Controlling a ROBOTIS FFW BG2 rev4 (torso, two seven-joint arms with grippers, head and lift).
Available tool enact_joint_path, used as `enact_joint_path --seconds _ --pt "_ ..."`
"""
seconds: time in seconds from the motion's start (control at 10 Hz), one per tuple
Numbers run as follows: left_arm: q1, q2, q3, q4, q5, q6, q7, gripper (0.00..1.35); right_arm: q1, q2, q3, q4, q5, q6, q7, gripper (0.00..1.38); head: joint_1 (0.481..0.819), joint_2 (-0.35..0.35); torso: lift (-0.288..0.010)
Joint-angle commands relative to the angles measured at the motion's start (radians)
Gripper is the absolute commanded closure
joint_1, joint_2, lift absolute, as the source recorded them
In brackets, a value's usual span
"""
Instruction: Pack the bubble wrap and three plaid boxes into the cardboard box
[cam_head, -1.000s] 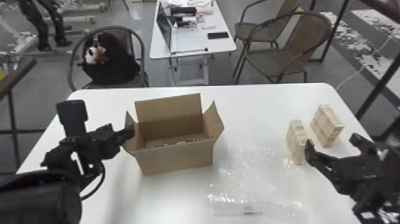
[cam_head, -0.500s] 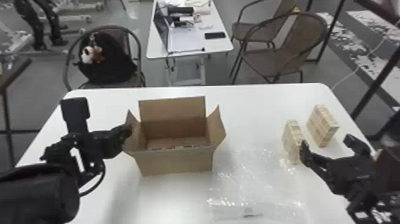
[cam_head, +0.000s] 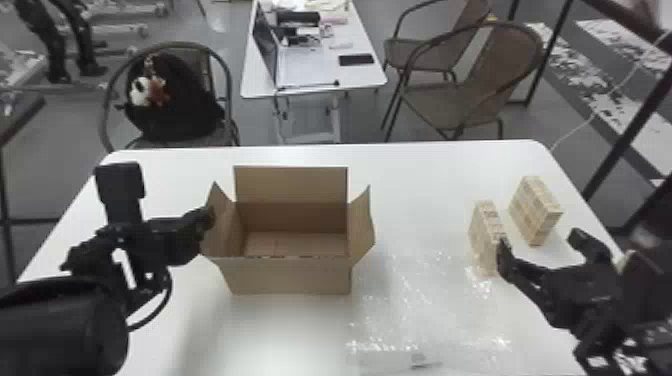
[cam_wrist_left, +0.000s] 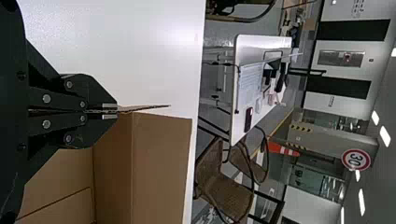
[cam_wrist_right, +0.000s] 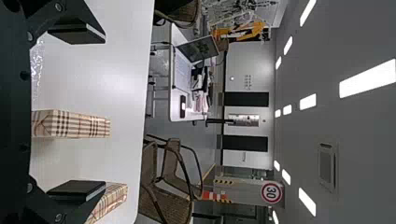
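Note:
My left gripper (cam_head: 207, 216) is at the cardboard box's (cam_head: 290, 275) left side flap; in the left wrist view the gripper (cam_wrist_left: 116, 111) is shut on that flap (cam_wrist_left: 144, 108). The box stands open on the table. My right gripper (cam_head: 542, 247) is at the right, near two upright plaid boxes (cam_head: 484, 235) (cam_head: 534, 212). In the right wrist view the gripper (cam_wrist_right: 77, 112) is open, one plaid box (cam_wrist_right: 79, 125) between its fingers' lines, the other (cam_wrist_right: 109, 200) partly behind one finger. Clear bubble wrap (cam_head: 425, 310) lies flat in front of them.
The white table (cam_head: 425, 175) carries everything. Beyond its far edge stand a chair with a black bag (cam_head: 170, 110), a smaller table with a laptop (cam_head: 300, 65), and wicker chairs (cam_head: 450, 100).
The head view has shifted slightly. My right gripper stays open near the plaid boxes, and my left gripper remains at the box flap.

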Motion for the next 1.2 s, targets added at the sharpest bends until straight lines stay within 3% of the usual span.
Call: enact_joint_path --seconds 0.0,0.3,0.4,0.5,0.7,0.8,1.0,1.1 --pt "0.003 -0.004 -0.001 -0.001 -0.002 -0.003 0.001 1.22 0.0 0.0 -0.001 0.005 -0.002 -0.006 -0.001 0.18 0.695 0.048 -0.092" --pt "0.004 -0.004 -0.001 -0.001 -0.003 -0.007 0.001 1.22 -0.005 0.012 -0.001 0.053 -0.011 -0.018 -0.002 0.18 0.695 0.047 -0.092" --pt "0.008 -0.004 0.001 -0.001 -0.003 -0.012 0.001 1.22 -0.023 0.028 0.011 0.1 -0.047 -0.023 -0.004 0.18 0.695 0.045 -0.092" --pt "0.009 -0.004 0.002 -0.001 -0.003 -0.014 0.001 1.22 -0.032 0.046 0.026 0.108 -0.022 -0.022 -0.005 0.18 0.695 0.046 -0.092" --pt "0.012 -0.004 0.005 -0.001 -0.003 -0.021 0.002 1.22 -0.032 0.031 0.066 0.125 0.016 0.011 -0.028 0.18 0.695 0.061 -0.092" --pt "0.015 -0.004 0.005 -0.001 -0.003 -0.023 0.002 1.22 -0.029 0.02 0.074 0.156 -0.022 0.028 -0.044 0.18 0.695 0.071 -0.092" --pt "0.017 -0.004 0.002 0.001 -0.003 -0.026 0.002 1.22 -0.034 0.005 0.111 0.091 0.036 0.195 -0.12 0.18 0.695 0.074 -0.092" --pt "0.017 -0.004 -0.003 0.001 -0.009 -0.026 0.002 1.22 -0.067 -0.003 0.138 0.122 -0.002 0.244 -0.127 0.18 0.695 0.072 -0.092"
